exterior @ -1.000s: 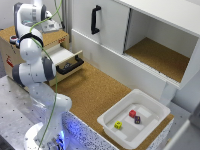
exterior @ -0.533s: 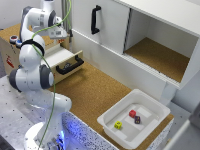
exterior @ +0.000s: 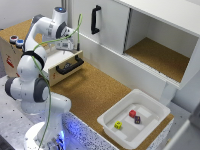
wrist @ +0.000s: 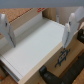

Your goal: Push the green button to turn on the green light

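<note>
My gripper (exterior: 68,48) hangs over the open drawer of a wooden box (exterior: 59,61) at the exterior view's left. It is above the drawer's white inside, behind the black handle (exterior: 70,65). In the wrist view the two fingers (wrist: 68,31) stand wide apart, open, with the drawer's white inside (wrist: 37,47) between them. Two round buttons, one reddish (exterior: 13,38) and one blue (exterior: 20,43), sit on the box's far left end, well away from the gripper. The green button and the green light are out of view, possibly behind the arm.
A white cabinet with a black door handle (exterior: 95,20) and an open shelf (exterior: 160,57) runs along the back. A white bin (exterior: 134,120) holding small red, dark and yellow cubes stands at the front right on the cork table (exterior: 95,92).
The arm has swung towards the exterior view's right, and the gripper has shifted with it, slightly lower over the open drawer. The fingers stay open.
</note>
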`<state>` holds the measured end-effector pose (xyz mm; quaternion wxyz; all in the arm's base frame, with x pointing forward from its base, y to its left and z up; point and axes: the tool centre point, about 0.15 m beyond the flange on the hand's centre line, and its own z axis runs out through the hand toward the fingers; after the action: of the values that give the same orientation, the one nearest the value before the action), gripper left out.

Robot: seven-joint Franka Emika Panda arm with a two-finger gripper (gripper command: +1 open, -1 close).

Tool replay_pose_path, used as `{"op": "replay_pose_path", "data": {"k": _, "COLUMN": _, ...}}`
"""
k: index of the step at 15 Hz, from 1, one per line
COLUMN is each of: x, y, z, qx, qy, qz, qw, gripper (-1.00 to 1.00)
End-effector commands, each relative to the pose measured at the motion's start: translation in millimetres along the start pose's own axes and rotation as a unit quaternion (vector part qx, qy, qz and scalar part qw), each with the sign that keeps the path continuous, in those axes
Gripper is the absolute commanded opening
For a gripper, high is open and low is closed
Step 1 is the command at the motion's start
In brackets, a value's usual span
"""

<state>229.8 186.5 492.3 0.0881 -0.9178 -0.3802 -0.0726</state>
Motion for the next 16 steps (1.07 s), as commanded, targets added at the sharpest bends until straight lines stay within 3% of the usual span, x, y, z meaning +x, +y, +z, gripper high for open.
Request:
{"op": "replay_pose_path", "data": {"k": 1, "x": -7.3, "y": 4.0, "z": 8.5, "qx": 0.012, "qy": 0.030, "qz": 0.001, "qw": 0.999, "gripper": 1.00}}
{"op": "replay_pose_path", "data": {"k": 4, "x": -7.3, "y": 4.0, "z": 8.5, "qx": 0.012, "qy": 0.030, "qz": 0.001, "qw": 0.999, "gripper": 1.00}}
{"op": "replay_pose_path", "data": {"k": 5, "x": -1.5, "y": 0.1, "z": 0.5, "qx": 0.000, "qy": 0.001, "qz": 0.001, "qw": 1.000, "gripper": 1.00}}
{"op": "replay_pose_path", "data": {"k": 8, "x": -14.0, "y": 52.8, "z": -9.9, "qx": -0.016, "qy": 0.006, "qz": 0.049, "qw": 0.999, "gripper": 1.00}}
{"op": "replay_pose_path", "data": {"k": 9, "x": -24.1, "y": 71.1, "z": -9.3, "qx": -0.040, "qy": -0.002, "qz": 0.060, "qw": 0.997, "gripper": 1.00}}
{"op": "replay_pose_path", "data": {"k": 16, "x": -108.9, "y": 193.3, "z": -12.8, "qx": -0.085, "qy": -0.043, "qz": 0.143, "qw": 0.985, "gripper": 1.00}}
